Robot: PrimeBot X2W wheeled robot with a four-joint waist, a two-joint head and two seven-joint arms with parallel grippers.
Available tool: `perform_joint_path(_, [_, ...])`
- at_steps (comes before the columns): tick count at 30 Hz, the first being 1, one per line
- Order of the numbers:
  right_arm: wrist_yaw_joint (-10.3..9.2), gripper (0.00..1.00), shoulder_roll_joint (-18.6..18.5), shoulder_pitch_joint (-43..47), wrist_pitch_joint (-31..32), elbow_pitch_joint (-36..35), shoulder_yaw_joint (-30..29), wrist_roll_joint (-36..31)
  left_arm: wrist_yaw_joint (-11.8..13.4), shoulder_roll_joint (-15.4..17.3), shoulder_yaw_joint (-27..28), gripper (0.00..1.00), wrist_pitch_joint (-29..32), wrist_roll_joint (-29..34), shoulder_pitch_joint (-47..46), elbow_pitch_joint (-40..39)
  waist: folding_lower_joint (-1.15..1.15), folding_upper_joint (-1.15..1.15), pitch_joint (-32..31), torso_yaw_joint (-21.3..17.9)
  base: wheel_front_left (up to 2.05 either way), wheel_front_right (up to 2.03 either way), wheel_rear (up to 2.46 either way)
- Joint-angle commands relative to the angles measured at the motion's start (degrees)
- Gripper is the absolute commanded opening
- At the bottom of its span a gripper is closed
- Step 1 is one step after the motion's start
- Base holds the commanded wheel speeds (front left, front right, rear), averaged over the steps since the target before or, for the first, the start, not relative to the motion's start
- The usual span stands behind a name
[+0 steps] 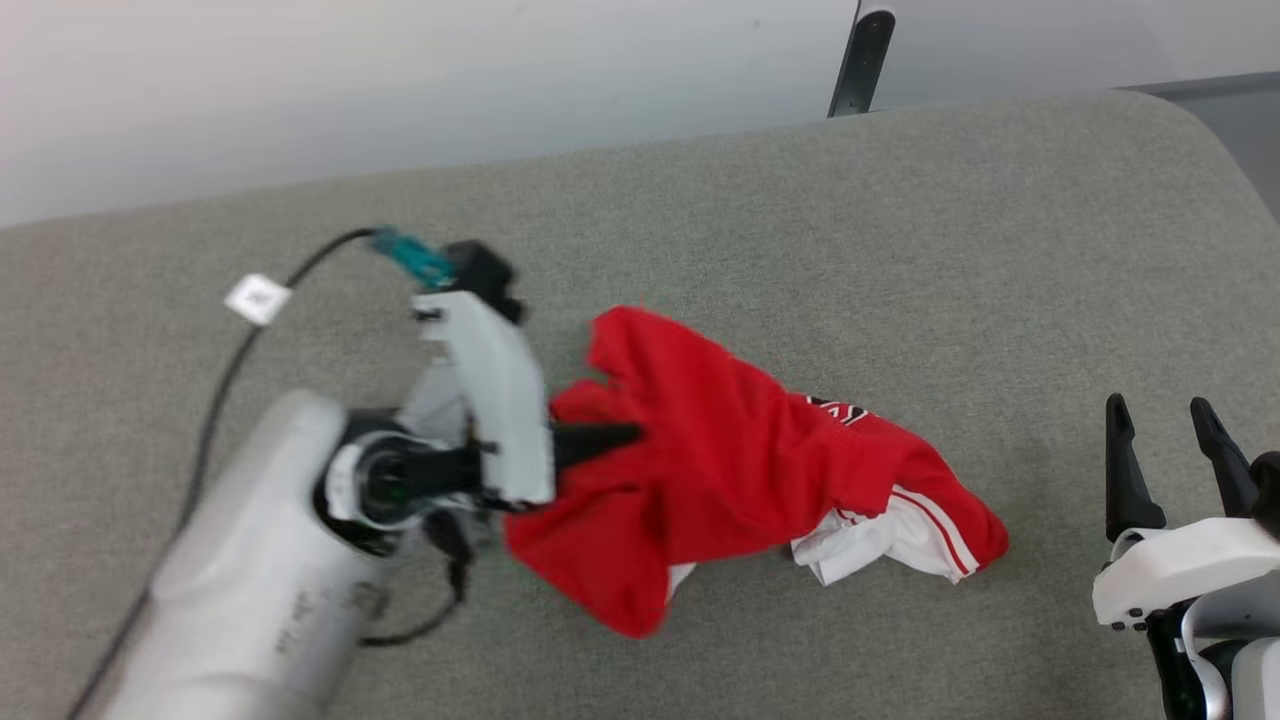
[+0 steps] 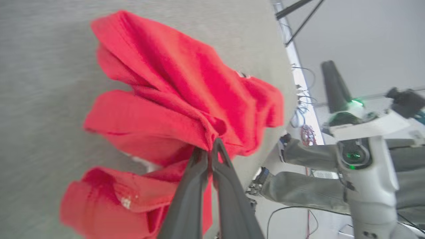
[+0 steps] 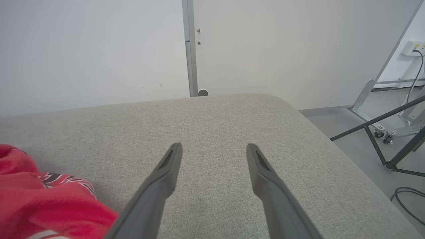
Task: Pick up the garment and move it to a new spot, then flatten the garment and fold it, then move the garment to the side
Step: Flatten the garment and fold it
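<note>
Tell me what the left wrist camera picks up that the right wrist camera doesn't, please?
Left wrist view: the left jaws pinched shut on a bunched fold of the red garment, seen close up, with the robot's other arm and a green light behind it. Right wrist view: the right jaws spread open with nothing between them, a grey wall post, a wheeled metal stand on the floor, and black-and-white lettering on the garment's edge. Shared: the garment and the grey fabric surface beneath it.
</note>
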Motion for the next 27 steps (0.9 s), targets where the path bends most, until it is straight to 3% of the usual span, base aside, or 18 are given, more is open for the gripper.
perform_joint_path(1, [-0.06,1.0,0.13,0.35,0.05,-0.17,-0.01,-0.31,0.73,-0.95,-0.3,0.0,0.89,-1.4,1.28,-1.87,0.0,0.0,-0.22,-0.05,0.0,0.0,0.0])
perform_joint_path(10, [-0.06,1.0,0.13,0.97,0.21,0.3,0.28,0.26,6.89,-5.49,-4.21,0.0,7.16,-7.21,7.81,-17.73,0.0,0.0,-0.23,-1.33,0.0,0.0,0.0])
perform_joint_path(15, [-0.06,1.0,0.13,1.08,0.2,0.81,0.58,0.78,7.64,-6.56,-5.57,0.0,7.02,-8.13,11.23,-19.71,0.0,0.0,0.19,-2.16,0.0,0.0,0.0])
perform_joint_path(17, [-0.06,1.0,0.13,1.11,0.04,1.11,0.77,1.14,7.32,-6.26,-6.0,0.48,6.49,-7.32,12.11,-18.99,0.0,0.0,0.3,-2.4,0.0,0.0,0.0])
perform_joint_path(18, [-0.06,1.0,0.13,1.1,-0.08,1.28,0.81,1.2,7.53,-6.22,-5.96,1.0,6.04,-7.02,12.46,-18.4,0.0,0.0,0.33,-2.46,0.0,0.0,0.0])
perform_joint_path(23, [-0.06,1.0,0.13,0.98,-0.41,2.09,1.06,1.27,8.09,-4.62,-5.26,1.0,5.95,-6.17,11.95,-17.15,0.0,0.0,0.22,-2.5,0.0,0.0,0.0])
perform_joint_path(27, [-0.06,1.0,0.13,1.24,-0.29,2.34,0.91,0.99,8.6,-1.51,-4.24,1.0,6.95,-5.06,10.65,-19.5,0.0,0.0,-0.23,-2.14,0.0,0.0,0.0])
